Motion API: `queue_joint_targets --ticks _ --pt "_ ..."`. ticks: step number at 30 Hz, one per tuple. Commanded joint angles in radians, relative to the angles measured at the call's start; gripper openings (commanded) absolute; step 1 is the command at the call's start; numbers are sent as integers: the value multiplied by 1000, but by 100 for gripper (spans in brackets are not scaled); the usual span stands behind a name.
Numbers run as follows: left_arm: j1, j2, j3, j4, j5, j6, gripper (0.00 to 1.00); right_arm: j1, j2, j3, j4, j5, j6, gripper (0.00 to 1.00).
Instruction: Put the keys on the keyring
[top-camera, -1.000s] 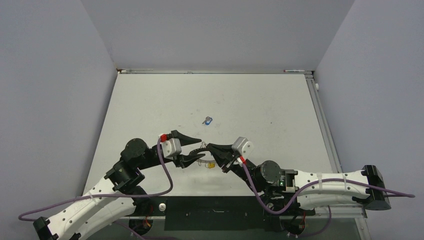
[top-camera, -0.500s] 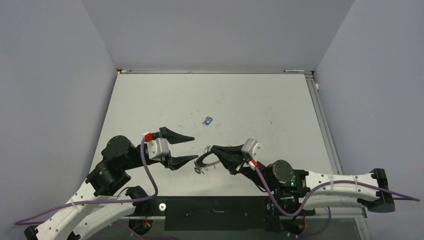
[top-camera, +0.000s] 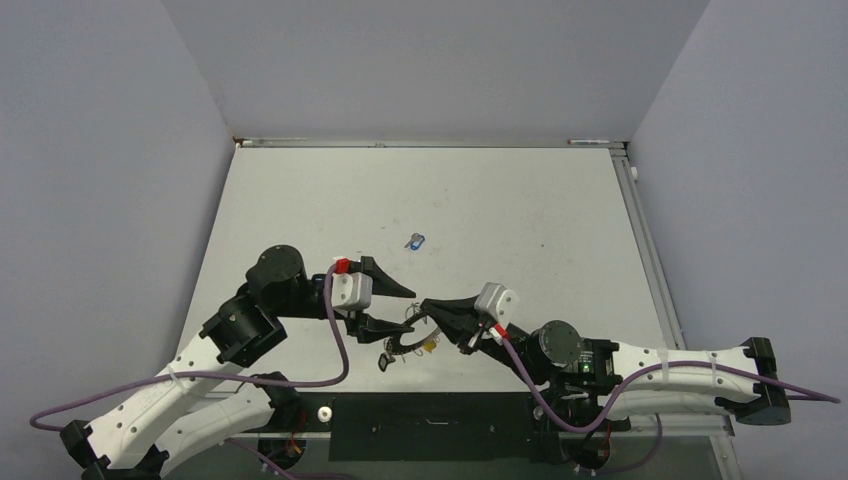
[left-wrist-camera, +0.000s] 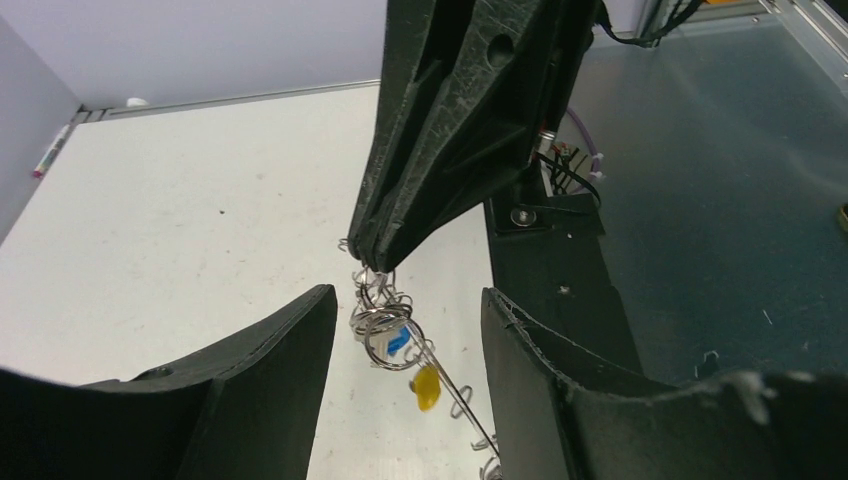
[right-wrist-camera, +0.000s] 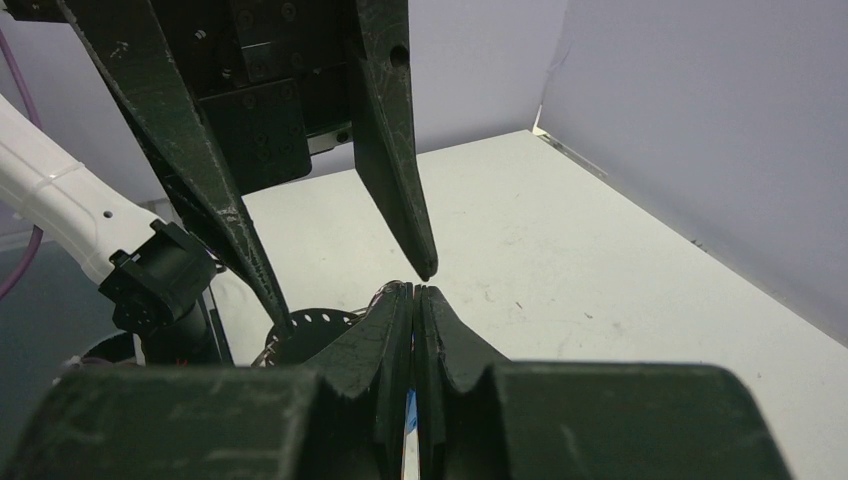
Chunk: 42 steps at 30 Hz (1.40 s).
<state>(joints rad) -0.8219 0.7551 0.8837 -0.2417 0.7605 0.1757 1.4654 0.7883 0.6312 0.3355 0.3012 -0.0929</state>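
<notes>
White table (top-camera: 520, 200); right hand (top-camera: 424, 304) pinches keyring (top-camera: 405, 341).

My left gripper (left-wrist-camera: 407, 300) and right gripper (right-wrist-camera: 413, 290): matte black, scuffed grey at the edges; keyring (left-wrist-camera: 452, 392) silvery wire; black-headed key (left-wrist-camera: 397, 342) and yellow-headed key (left-wrist-camera: 427, 388) on it; loose key (top-camera: 415, 241) blue head, silver blade; table (top-camera: 520, 200) off-white, flecked dark; walls (top-camera: 430, 60) pale lavender-grey; arms (top-camera: 660, 365) white; cables (top-camera: 335, 345) purple.

White table (top-camera: 520, 220) (pen (left-wrist-camera: 50, 155) at far edge)
</notes>
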Motion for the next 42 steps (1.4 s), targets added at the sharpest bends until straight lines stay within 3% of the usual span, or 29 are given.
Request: queue_joint_targets --ticks 1,15,21,27,31,34,36,39,42 --pt "-3 1 59 -42 83 42 51 -4 -31 52 50 5 -8 5" --pt "-4 -46 29 -181 89 69 50 -4 -43 60 43 67 -36 5" --pt "-5 -29 98 -270 -2 -6 51 -4 -52 56 41 61 -29 5" --pt "-5 -57 89 -65 -193 -166 47 -4 -52 46 44 41 -16 5" --pt "-4 -51 91 -23 -178 -207 47 -4 -48 38 54 45 -11 5" --pt "-3 -48 74 -50 -329 -187 52 -5 -34 38 46 164 27 5" --pt "-3 -50 43 -56 -463 -188 56 -9 -21 27 36 351 82 5" --pt "-2 -59 -26 -56 -559 -181 63 -28 8 61 -154 549 252 21" --pt "0 -70 -111 -25 -639 -180 72 -152 58 123 -445 535 510 40"
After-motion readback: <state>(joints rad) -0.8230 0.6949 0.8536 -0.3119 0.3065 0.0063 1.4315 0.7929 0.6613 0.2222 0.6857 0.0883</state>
